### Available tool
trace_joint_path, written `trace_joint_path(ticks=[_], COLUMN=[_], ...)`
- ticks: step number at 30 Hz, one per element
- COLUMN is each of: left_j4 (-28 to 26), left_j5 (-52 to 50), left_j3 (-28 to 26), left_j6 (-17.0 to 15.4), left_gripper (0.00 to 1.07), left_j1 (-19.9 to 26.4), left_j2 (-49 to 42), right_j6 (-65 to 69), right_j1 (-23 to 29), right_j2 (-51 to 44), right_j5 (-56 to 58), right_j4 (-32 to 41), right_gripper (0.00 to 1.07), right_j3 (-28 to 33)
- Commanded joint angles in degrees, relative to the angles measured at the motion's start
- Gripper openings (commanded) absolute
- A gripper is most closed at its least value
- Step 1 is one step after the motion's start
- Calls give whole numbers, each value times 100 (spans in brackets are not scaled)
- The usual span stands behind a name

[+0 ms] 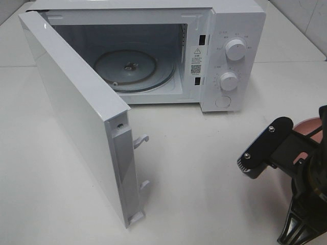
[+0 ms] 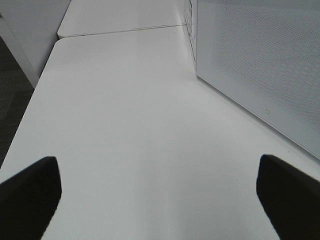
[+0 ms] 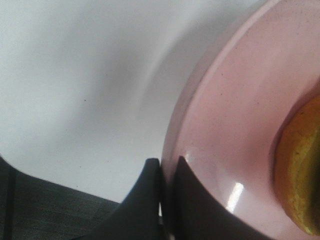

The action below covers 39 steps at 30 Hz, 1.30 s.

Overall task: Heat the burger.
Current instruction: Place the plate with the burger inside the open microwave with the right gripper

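My right gripper point(image 3: 162, 167) is clamped tight on the near rim of the pink plate point(image 3: 225, 130), jaws nearly together with just the thin edge pinched between them. I grip the rim, not the food, so the plate acts as a carrier. The burger point(image 3: 300, 175) sits on that plate; only a slice of its golden bun shows at the edge of the right wrist view, and in the high view my arm hides it. The plate is on the right side of the table point(image 2: 125, 125), in front of the microwave point(image 1: 225, 61) and well apart from it; I can't tell if it is lifted or resting. The door point(image 1: 76, 112) is swung fully out to the left and the turntable point(image 1: 133, 66) is bare, so the cavity is ready for loading. My left gripper point(image 2: 160, 195) is spread wide, holding nothing, low over bare table beside the door's outer face, clear of the right arm's path. My read: burger not yet inside, loading step in hand.
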Motion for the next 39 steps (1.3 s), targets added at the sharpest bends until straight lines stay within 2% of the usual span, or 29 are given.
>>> trace_joint_path(ticks=[1, 13, 28, 39], left_j4=[-17, -17, -17, -17], left_j5=[6, 6, 6, 6], left_j3=[17, 17, 17, 17], left_j6=[-6, -6, -6, -6], left_gripper=[100, 100, 100, 100], left_j1=[-34, -34, -34, -34], left_j2=[-29, -29, -29, -29], right_j6=[-23, -493, -2601, -3203], right_j1=[80, 80, 80, 80], right_j2=[-57, -57, -57, -57], right_j5=[166, -69, -665, -1243], right_j4=[-413, -607, -911, -1003], right_gripper=[0, 0, 0, 1], right_j3=[17, 11, 11, 11])
